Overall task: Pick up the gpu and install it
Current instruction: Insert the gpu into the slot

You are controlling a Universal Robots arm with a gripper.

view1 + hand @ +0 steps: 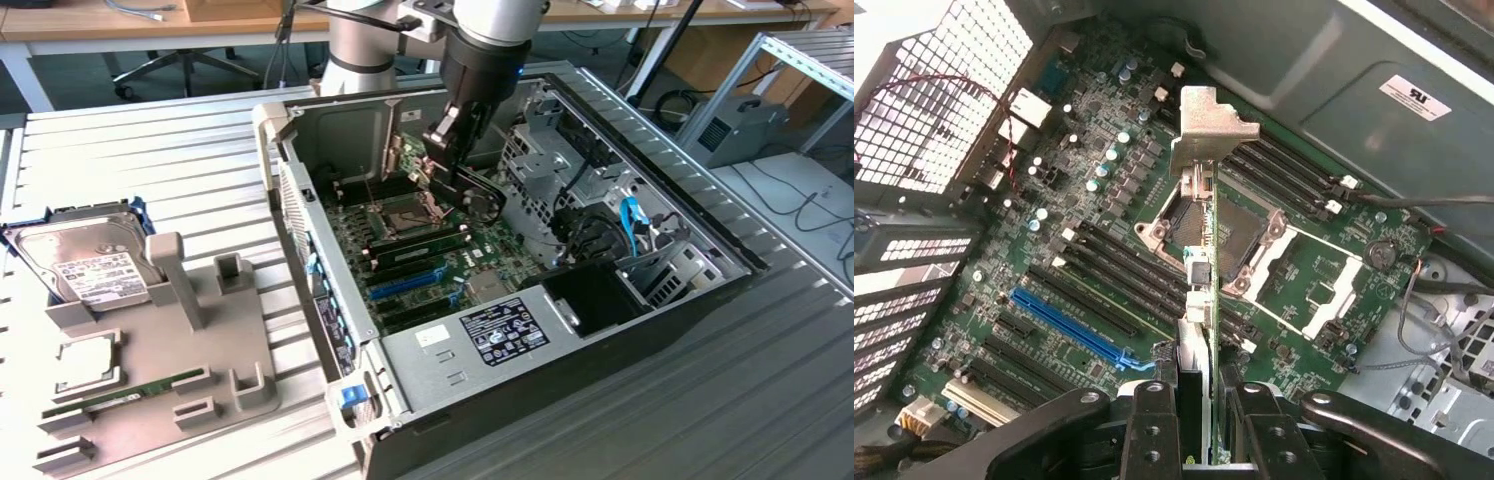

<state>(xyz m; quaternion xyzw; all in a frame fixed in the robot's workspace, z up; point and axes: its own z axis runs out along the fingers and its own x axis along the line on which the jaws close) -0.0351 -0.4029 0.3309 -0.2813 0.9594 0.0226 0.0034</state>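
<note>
The gpu (1199, 300) hangs edge-on between my fingers (1154, 425), its pale metal bracket (1206, 125) at the far end. My gripper (1201, 405) is shut on the card. In the exterior view the gripper (451, 150) reaches down into the open computer case (400, 390), and the gpu (470, 195) is held above the green motherboard (447, 255), apart from it. In the wrist view the card lies over the open processor socket (1254, 240) and the black memory slots. The blue expansion slot (1069, 330) sits to one side of the card, with nothing in it.
A grey holder tray (200, 345) stands at the exterior view's left, with a silver hard drive (87, 265), a green memory stick (127, 392) and a processor chip (83, 362). Black and blue cables (607, 235) crowd the case's drive bay side. The case walls stand close around the arm.
</note>
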